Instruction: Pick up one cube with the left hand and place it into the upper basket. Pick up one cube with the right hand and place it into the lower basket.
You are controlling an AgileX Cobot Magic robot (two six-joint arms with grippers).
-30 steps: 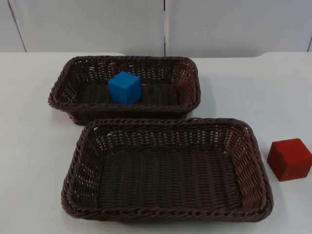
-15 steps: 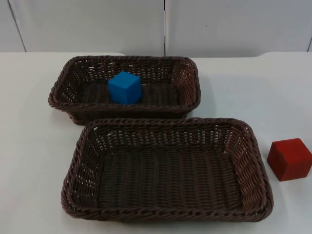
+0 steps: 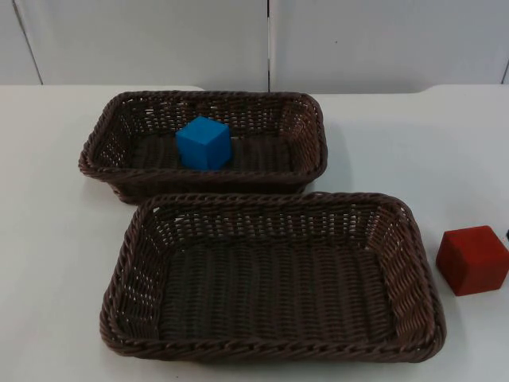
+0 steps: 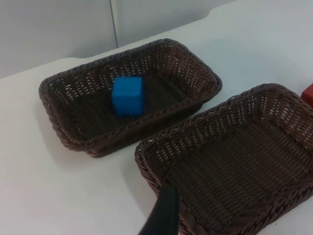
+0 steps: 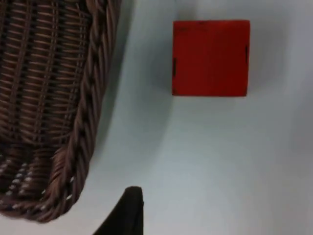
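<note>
— On the white table (image 3: 48, 239), what sits where?

— Two brown wicker baskets. The upper basket (image 3: 103, 131) stands nearer the grey partition wall (image 3: 143, 40), and the lower basket (image 3: 413, 263) lies just in front of it; their facing rims are close, maybe touching, though I cannot tell which. A blue cube (image 3: 203, 142) rests inside the upper basket, left of its middle, upright on the woven floor. Nothing lies in the lower basket.

— And the other cube?

— A red cube (image 3: 472, 259) stands on the bare table to the right of the lower basket, near its right wall but apart from it.

— Where is the left gripper?

— Up above the table on the left side, looking down over both baskets. One black fingertip (image 4: 164, 215) shows against the near rim of the lower basket in the left wrist view. How wide the fingers stand I cannot tell, and nothing is seen in their hold.

— The right gripper?

— Hanging over the table beside the lower basket's right rim, with the red cube ahead of it. One black fingertip (image 5: 128, 210) shows over the bare table, clear of cube and wicker. Its spread cannot be told either. A small dark speck at the right edge of the top view, just above the red cube, may belong to that arm.
</note>
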